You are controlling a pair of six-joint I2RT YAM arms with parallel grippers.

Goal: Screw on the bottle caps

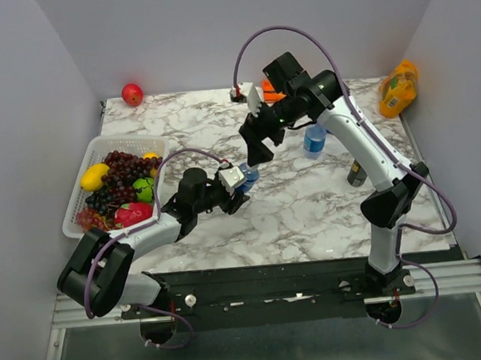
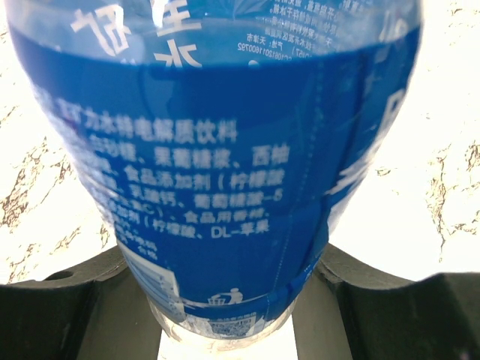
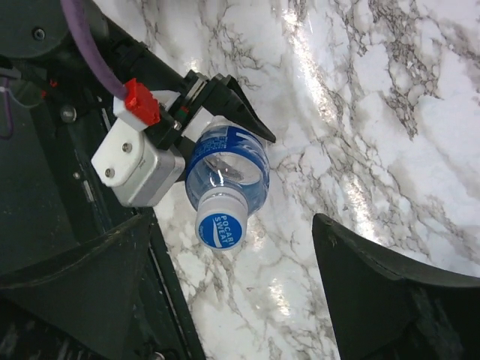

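My left gripper [image 1: 243, 190] is shut on a clear bottle [image 1: 249, 176] with a blue label and holds it upright above the marble table. In the left wrist view the bottle [image 2: 217, 172] fills the frame between my fingers [image 2: 67, 307]. In the right wrist view this bottle [image 3: 229, 161] has a blue-topped cap [image 3: 219, 223] sitting on its neck. My right gripper [image 3: 232, 300] is open and empty, just above and to one side of the cap; in the top view it [image 1: 260, 153] hangs over the bottle. A second bottle [image 1: 314, 139] stands to the right.
A white basket [image 1: 80, 180] of fruit sits at the left. A red apple [image 1: 132, 93] lies at the far left corner. A dark can [image 1: 357, 172] stands by the right arm. An orange-yellow bag is at the far right.
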